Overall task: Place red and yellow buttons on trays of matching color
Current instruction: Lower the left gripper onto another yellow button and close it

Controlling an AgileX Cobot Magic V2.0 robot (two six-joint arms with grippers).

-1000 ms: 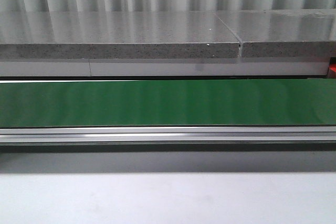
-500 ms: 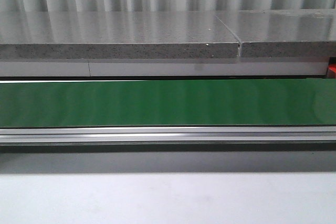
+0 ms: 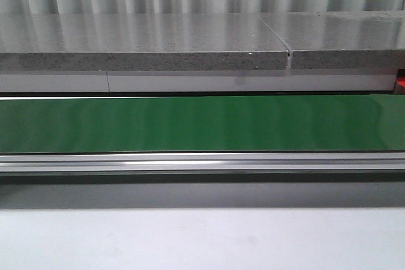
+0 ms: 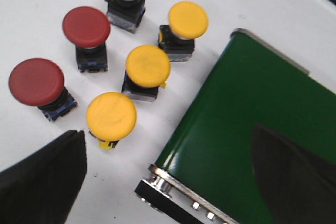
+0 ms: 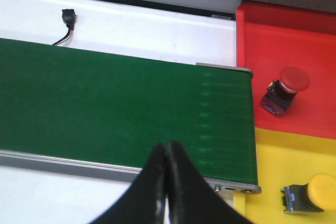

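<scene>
Hovering over button cluster beside green belt [image 4: 252, 108] end — left gripper [image 4: 168, 182] spread wide, holding nothing; nearest yellow button [image 4: 111, 116] sitting just ahead, offset toward one finger. Right gripper [image 5: 167, 174] pinched closed, empty, over belt — left arm is nearer.

Smooth green belt [image 3: 202, 123], speckled glossy stone slab [image 3: 139, 42], brushed metal rail [image 3: 202, 162]
</scene>
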